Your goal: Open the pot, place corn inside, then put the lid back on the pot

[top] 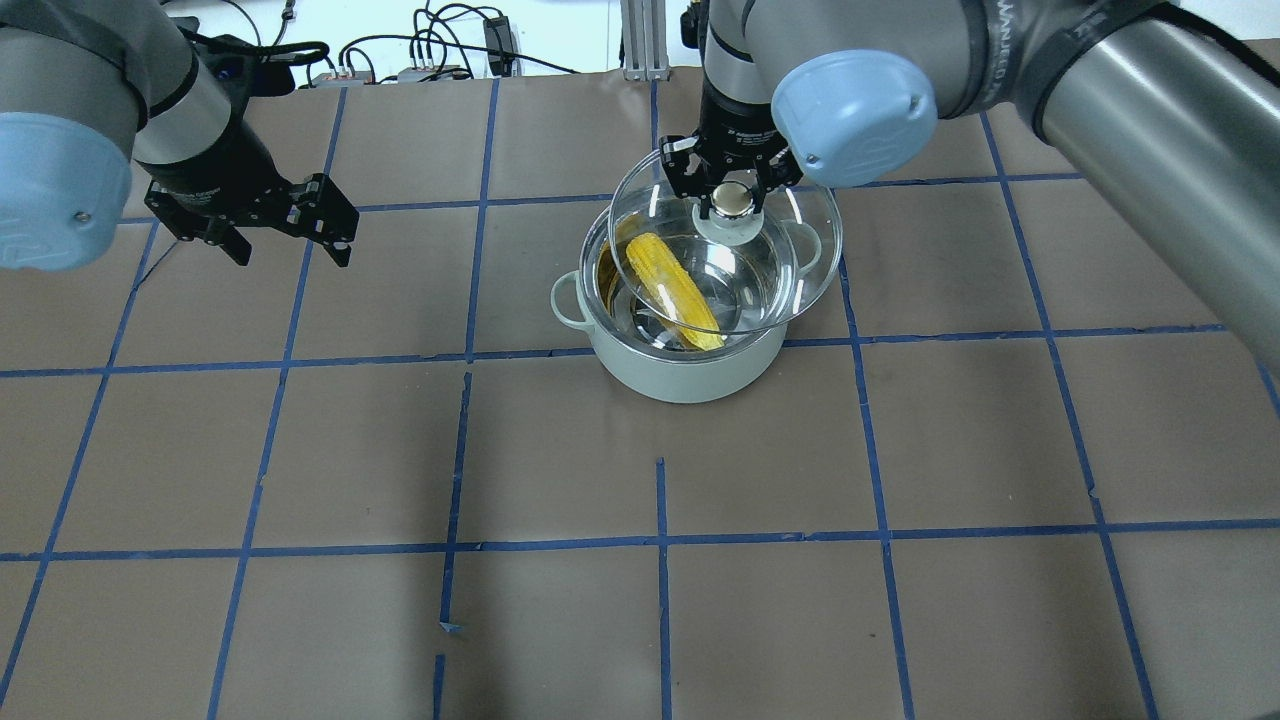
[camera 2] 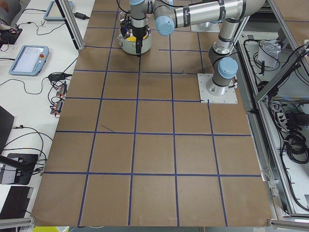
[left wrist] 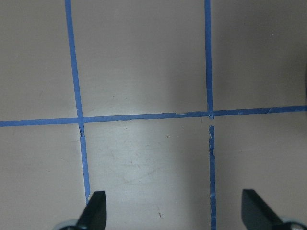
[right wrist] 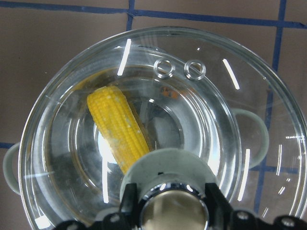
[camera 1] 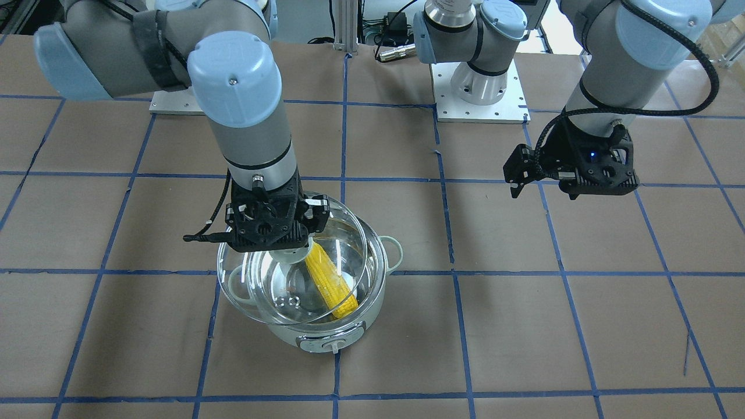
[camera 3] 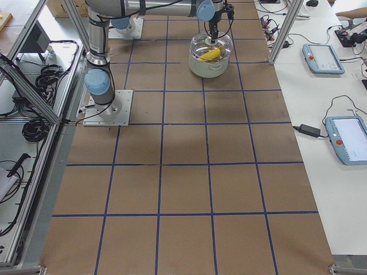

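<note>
So the corn [top: 675, 290] is already lying inside the pot [top: 690, 375], slanted across the shiny steel bottom. The right arm's fingers [right wrist: 216, 203] are closed tight on the beige knob of the glass lid [top: 800, 240]. The lid hangs over the pot but is off-centre, pushed toward the robot's right and a bit away from it. Whether its rim touches the pot's edge anywhere is hard to say from these angles; it could just be hovering.

The left arm's fingers [left wrist: 96, 211] are spread wide with nothing in them, well apart from the pot over bare desk [top: 640, 600].

Handling-wise, the lid is probably the fussy part. It's rigid glass, likely hefty for its size, slick and chippable. The knob is really the only sensible place to hold it, since the rim is too wide and too slippery. But a pinch on a round knob probably lets the lid tip, so it wants centring first and then a slow, level set-down, not a drop.
</note>
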Available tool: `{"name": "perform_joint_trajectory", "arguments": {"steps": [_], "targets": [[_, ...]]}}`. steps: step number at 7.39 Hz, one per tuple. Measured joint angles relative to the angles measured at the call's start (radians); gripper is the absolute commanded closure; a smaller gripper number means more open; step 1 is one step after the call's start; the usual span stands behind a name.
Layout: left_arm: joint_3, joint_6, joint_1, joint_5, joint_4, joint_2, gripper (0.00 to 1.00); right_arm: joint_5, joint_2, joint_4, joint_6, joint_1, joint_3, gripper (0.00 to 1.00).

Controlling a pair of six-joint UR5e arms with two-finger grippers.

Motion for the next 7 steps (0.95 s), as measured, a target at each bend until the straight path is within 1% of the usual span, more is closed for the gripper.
{"name": "perform_joint_trajectory", "arguments": {"steps": [3, 5, 7], "targets": [[-0.001, 0.000, 0.001, -0.011, 0.000, -0.008, 0.00, -0.007, 0.050, -0.040, 0.042, 0.040, -0.009, 0.98], [-0.012, -0.002, -0.003, -0.008, 0.000, -0.004, 0.00, -0.008, 0.067, -0.036, 0.048, 0.043, -0.032, 0.98], [-0.029, -0.012, -0.032, -0.006, 0.000, 0.017, 0.00, -0.010, 0.080, -0.030, 0.052, 0.048, -0.035, 0.98]]}}
